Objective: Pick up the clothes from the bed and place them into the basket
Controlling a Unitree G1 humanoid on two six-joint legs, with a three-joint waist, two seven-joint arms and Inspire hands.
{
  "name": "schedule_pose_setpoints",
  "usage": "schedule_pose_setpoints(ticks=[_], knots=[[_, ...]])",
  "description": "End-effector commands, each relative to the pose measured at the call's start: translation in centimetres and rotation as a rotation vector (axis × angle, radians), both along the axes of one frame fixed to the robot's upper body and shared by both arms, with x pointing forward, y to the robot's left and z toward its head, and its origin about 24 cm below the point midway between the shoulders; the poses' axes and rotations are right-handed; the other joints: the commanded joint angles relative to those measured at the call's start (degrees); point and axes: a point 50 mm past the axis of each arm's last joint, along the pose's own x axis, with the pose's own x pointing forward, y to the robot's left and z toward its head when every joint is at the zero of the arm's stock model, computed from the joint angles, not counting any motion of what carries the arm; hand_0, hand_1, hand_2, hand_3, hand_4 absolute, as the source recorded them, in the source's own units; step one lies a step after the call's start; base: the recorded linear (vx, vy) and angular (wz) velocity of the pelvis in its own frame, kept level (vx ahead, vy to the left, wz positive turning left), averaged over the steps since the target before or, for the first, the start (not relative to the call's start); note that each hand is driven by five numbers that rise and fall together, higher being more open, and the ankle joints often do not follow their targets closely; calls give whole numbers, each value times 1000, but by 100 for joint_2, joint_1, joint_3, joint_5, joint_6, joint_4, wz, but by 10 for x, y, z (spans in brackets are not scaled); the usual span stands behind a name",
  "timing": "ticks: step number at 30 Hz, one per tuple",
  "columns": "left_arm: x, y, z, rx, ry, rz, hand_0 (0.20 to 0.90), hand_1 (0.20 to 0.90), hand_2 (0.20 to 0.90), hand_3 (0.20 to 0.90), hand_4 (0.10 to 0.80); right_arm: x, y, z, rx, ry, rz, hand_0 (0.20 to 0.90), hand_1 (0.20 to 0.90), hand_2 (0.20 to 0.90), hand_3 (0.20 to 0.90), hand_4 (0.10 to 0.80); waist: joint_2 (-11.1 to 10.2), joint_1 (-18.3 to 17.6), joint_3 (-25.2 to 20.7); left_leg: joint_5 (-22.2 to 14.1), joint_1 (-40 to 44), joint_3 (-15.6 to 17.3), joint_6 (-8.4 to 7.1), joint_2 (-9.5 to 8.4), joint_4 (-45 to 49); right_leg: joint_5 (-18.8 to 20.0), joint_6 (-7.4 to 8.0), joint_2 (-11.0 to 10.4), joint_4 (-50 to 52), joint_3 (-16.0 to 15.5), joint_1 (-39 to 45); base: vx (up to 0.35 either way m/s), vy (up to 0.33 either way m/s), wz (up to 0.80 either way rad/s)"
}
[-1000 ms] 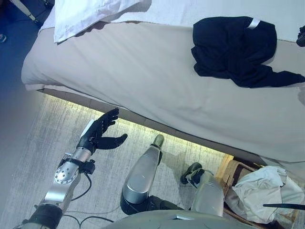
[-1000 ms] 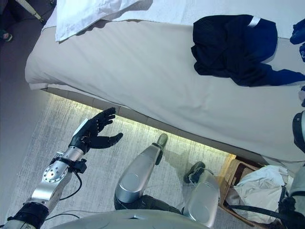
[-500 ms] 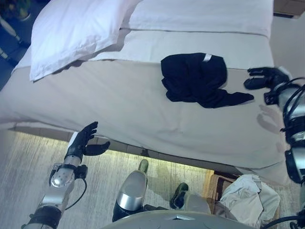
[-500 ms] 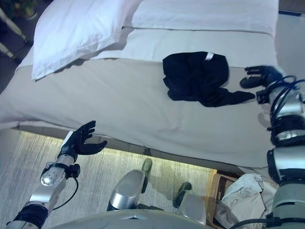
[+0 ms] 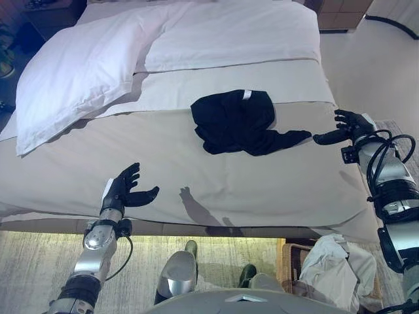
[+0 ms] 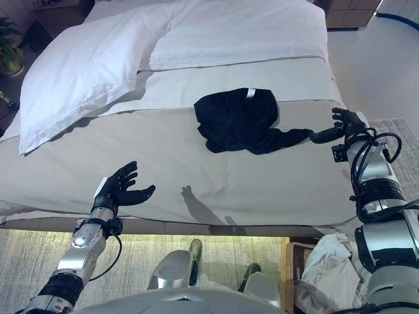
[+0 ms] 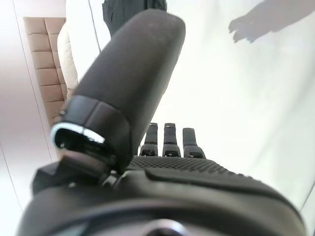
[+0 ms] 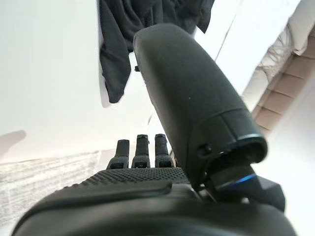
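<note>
A crumpled black garment [image 5: 237, 122] lies on the beige bed cover [image 5: 163, 170], right of the middle; it also shows in the right wrist view [image 8: 123, 34]. My right hand [image 5: 347, 126] is open over the bed's right edge, just right of the garment's trailing sleeve and apart from it. My left hand [image 5: 124, 192] is open and empty above the bed's near left part. A wicker basket [image 5: 290, 254] with pale clothes [image 5: 334, 271] in it stands on the floor at the lower right.
A white pillow [image 5: 72, 69] and a folded-back white sheet [image 5: 222, 33] lie at the head of the bed. A strip of light runs under the bed's near edge above the grey carpet [image 5: 39, 275]. A padded headboard [image 7: 47, 64] shows in the left wrist view.
The camera has tilted up, so more of the bed shows. My right hand has moved beside the garment's sleeve end. My left hand has moved from beside the bed to over its near edge.
</note>
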Motion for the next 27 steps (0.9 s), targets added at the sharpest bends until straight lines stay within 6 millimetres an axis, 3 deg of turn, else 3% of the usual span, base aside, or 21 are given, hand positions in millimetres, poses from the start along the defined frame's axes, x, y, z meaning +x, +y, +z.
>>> schedule_pose_setpoints(ticks=[1, 3, 4, 8, 9, 10, 12, 13, 15, 21, 27], knots=[[19, 10, 41, 68, -174, -3, 900, 900, 900, 900, 800, 8, 4, 49, -117, -199, 68, 900, 900, 900, 900, 800, -165, 98, -487, -621, -317, 117, 347, -282, 452, -124, -120, -63, 951, 13, -266, 80, 78, 0], [19, 14, 46, 90, -187, -5, 900, 900, 900, 900, 800, 5, 4, 46, -116, -227, 68, 900, 900, 900, 900, 800, -63, 74, -396, -668, -171, -9, 522, -312, 335, 277, 67, -241, 2330, 98, -834, 115, 48, 11], [18, 17, 46, 95, -187, 0, 900, 900, 900, 900, 800, 5, 6, 45, -137, -236, 72, 900, 900, 900, 900, 800, -63, 60, -335, -698, -99, -66, 526, -331, 320, 419, 115, -340, 2370, 223, -982, 181, -85, 35], [23, 23, 54, 80, -222, 32, 900, 900, 900, 900, 800, 14, 20, 64, -279, -286, 74, 900, 900, 900, 900, 800, -165, -64, -220, -814, -122, -284, 340, -355, 396, 647, 184, -499, 393, 790, -988, 134, -262, 17], [28, 21, 57, 83, -227, 28, 900, 900, 900, 900, 800, 14, 22, 66, -308, -294, 63, 900, 900, 900, 900, 800, -184, -165, -163, -952, -126, -411, 358, -358, 463, 863, 291, -480, 370, 1148, -1117, 140, -300, 19], [29, 20, 58, 84, -221, 25, 900, 900, 900, 900, 800, 12, 21, 65, -328, -288, 53, 900, 900, 900, 900, 800, -243, -171, -202, -952, -239, -454, 362, -321, 541, 643, 295, -385, 227, 1199, -1024, 146, -255, 45], [28, 18, 54, 79, -205, 29, 900, 900, 900, 900, 800, 8, 18, 65, -394, -272, 62, 900, 900, 900, 900, 800, -312, -134, -235, -929, -384, -478, 331, -290, 683, 540, 264, -287, 147, 1040, -844, 130, -229, 88], [26, 14, 50, 81, -196, 16, 900, 900, 900, 900, 800, 6, 13, 75, -446, -257, 71, 900, 900, 900, 900, 800, -309, -86, -200, -821, -422, -440, 245, -163, 685, 446, 221, -258, 318, 850, -837, 123, -196, 80], [26, 9, 50, 83, -190, -21, 900, 900, 900, 900, 800, 5, 5, 93, -480, -267, 46, 900, 900, 900, 900, 800, -288, 22, -123, -731, -517, -478, 162, -77, 685, 288, 109, -210, 422, 681, -828, 84, -128, 24], [22, 0, 50, 64, -203, -144, 900, 900, 900, 900, 800, 9, -8, 141, -620, -249, -62, 900, 900, 900, 900, 800, -70, 440, 157, -468, -876, -794, -25, -93, 637, -22, -99, -240, 741, 148, -941, -7, -43, 37], [21, -10, 54, 54, -238, -220, 900, 900, 900, 900, 800, 13, -6, 176, -801, -235, -153, 900, 900, 900, 900, 800, 174, 719, 557, -365, -1258, -949, -51, -179, 782, -235, -256, -369, 1320, -112, -1334, -10, 37, 32]])
